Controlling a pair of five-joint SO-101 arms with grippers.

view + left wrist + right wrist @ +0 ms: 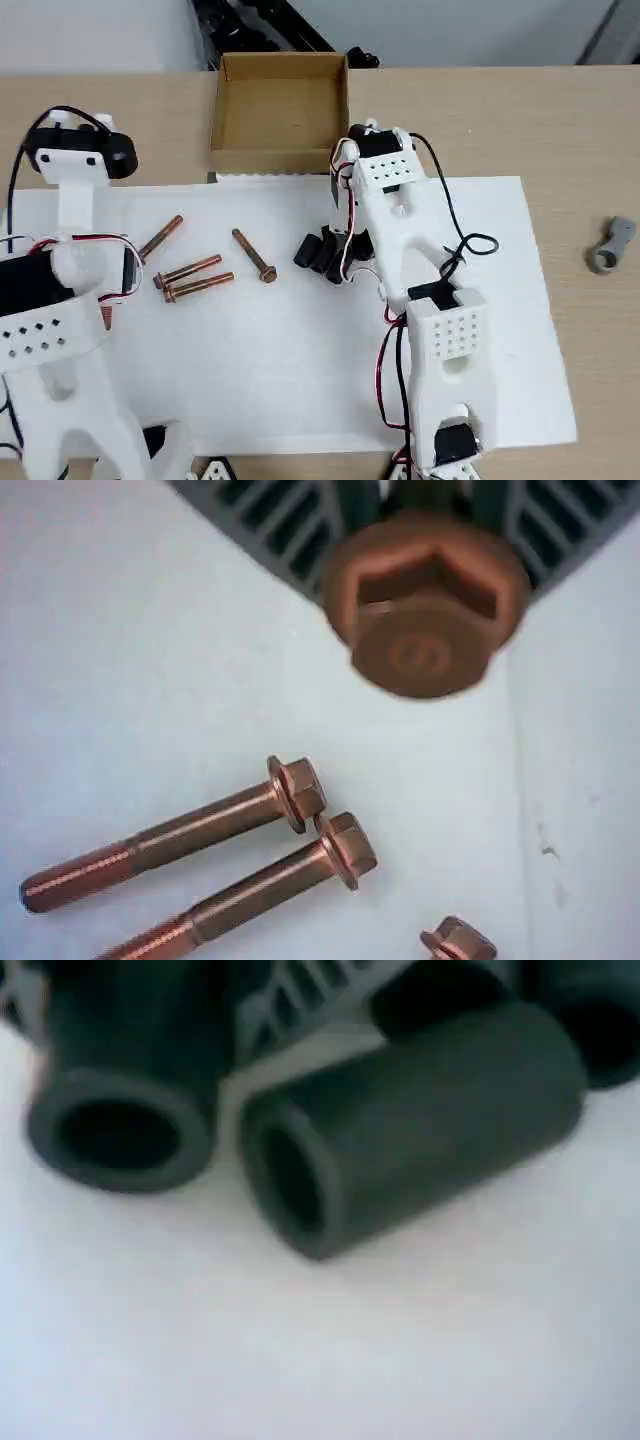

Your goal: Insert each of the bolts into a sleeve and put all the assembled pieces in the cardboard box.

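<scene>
My left arm sat folded over the left edge of the white sheet (300, 380), wrist tipped down. My left claw (420, 515) was closed tight on the held bolt (420, 615). The wrist view showed its hex head jutting out between the ribbed jaws, while the high view showed its threaded tip poking out beneath the arm.

My right arm stretched up the sheet from the near edge, elbow bent, with my right claw (342, 258) down among the sleeves (318, 252). I could not tell how far that claw was spread. Its wrist view showed at least 3 sleeves lying side by side, bores toward the lens.

From above, 4 loose bolts (200, 286) lay on the sheet between my arms, and the left wrist view caught 3 of them. The cardboard box (280, 110) stood on the table (560, 110), just past the sheet's far edge.
</scene>
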